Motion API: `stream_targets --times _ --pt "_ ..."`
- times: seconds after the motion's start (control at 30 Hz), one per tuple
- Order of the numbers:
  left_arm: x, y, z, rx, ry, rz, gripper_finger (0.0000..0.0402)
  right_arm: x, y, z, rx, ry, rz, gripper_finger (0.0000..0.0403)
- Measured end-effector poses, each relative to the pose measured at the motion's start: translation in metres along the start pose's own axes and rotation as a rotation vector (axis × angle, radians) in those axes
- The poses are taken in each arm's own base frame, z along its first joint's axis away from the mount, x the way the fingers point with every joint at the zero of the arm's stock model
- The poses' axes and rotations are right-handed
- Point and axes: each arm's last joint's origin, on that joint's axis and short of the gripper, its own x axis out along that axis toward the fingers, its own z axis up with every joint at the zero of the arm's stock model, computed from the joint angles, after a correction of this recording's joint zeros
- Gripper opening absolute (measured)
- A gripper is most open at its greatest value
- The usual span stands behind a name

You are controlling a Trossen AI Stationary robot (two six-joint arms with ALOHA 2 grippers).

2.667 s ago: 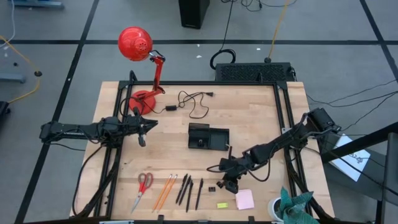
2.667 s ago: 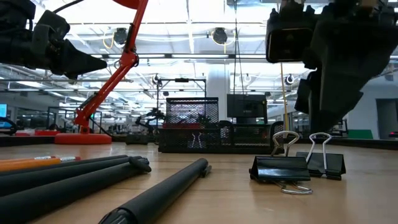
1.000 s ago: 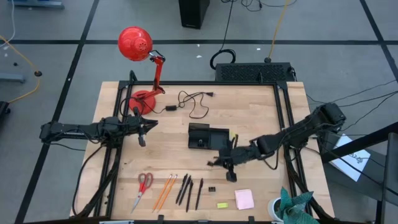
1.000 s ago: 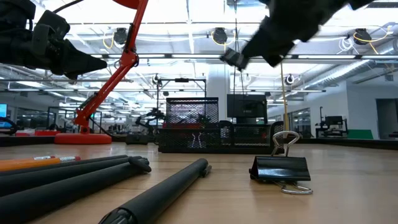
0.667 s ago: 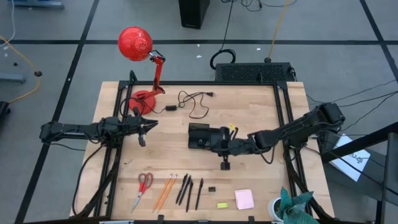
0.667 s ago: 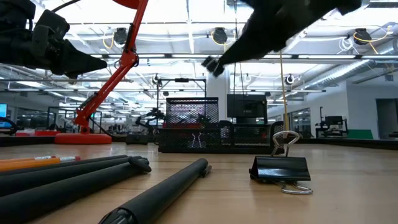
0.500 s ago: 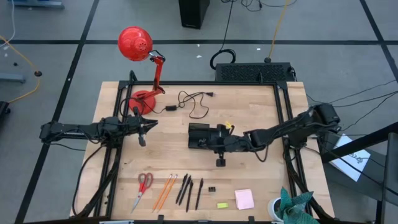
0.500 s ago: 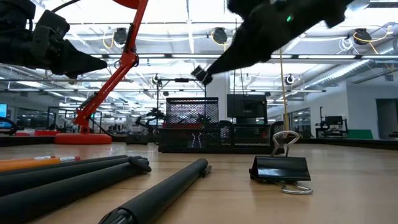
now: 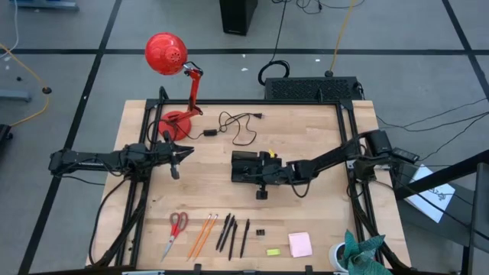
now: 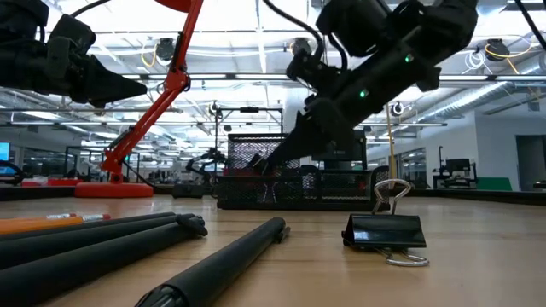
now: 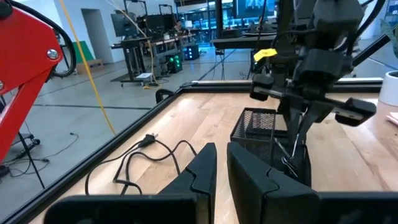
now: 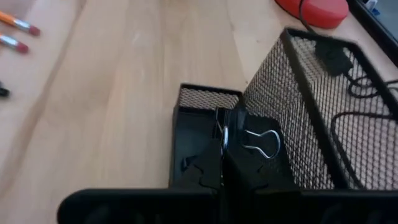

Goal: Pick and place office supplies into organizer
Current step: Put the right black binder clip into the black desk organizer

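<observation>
1. In the high view we saw the right gripper (image 9: 252, 174) reaching in from three o'clock over the black mesh organizer (image 9: 246, 158) near the table's centre.
2. Its fingers (image 12: 208, 167) were pressed narrow on a black binder clip (image 12: 233, 130), whose wire handles (image 12: 261, 142) lay flat above the low compartment, pointing toward the taller mesh bin.
3. The organizer's long axis ran nine to three o'clock in the high view, with the tall bin at the nine o'clock end.
4. The left gripper (image 9: 175, 159) hung above the table at about nine o'clock from the organizer, well apart from it; in its own wrist view the fingers (image 11: 202, 169) stood nearly together, holding nothing.
5. Along the six o'clock edge of the table lay the red-handled scissors (image 9: 175, 231), two orange pencils (image 9: 202, 233) and four black pens (image 9: 231, 233), each with its long axis running roughly six to twelve o'clock, tilted slightly toward one o'clock.
6. Just toward three o'clock of the pens sat another binder clip (image 9: 260, 230), then a small yellow-green block (image 9: 273, 250) and a pink sticky-note pad (image 9: 300, 244).
7. A red desk lamp (image 9: 170, 61) stood at eleven o'clock, with a black cable (image 9: 237, 126) beside its base.
</observation>
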Motion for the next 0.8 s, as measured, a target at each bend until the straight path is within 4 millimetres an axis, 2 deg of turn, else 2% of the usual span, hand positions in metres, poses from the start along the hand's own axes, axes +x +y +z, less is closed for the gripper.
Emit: stream_targets --times 0.37,0.57,0.8 --pt "0.0 -0.0001 -0.0007 0.003 0.007 0.0 0.0047 0.0032 -0.0043 -0.0039 0.016 0.026 -0.005 0.0003" --pt "0.0 -0.0001 -0.001 0.004 0.01 -0.001 0.0047 0.0031 -0.0025 -0.0039 0.011 0.026 0.049 0.0005" --pt "0.0 -0.0001 -0.0015 0.005 0.015 -0.001 0.0047 0.0029 -0.0021 -0.0038 0.009 0.026 0.048 0.0033"
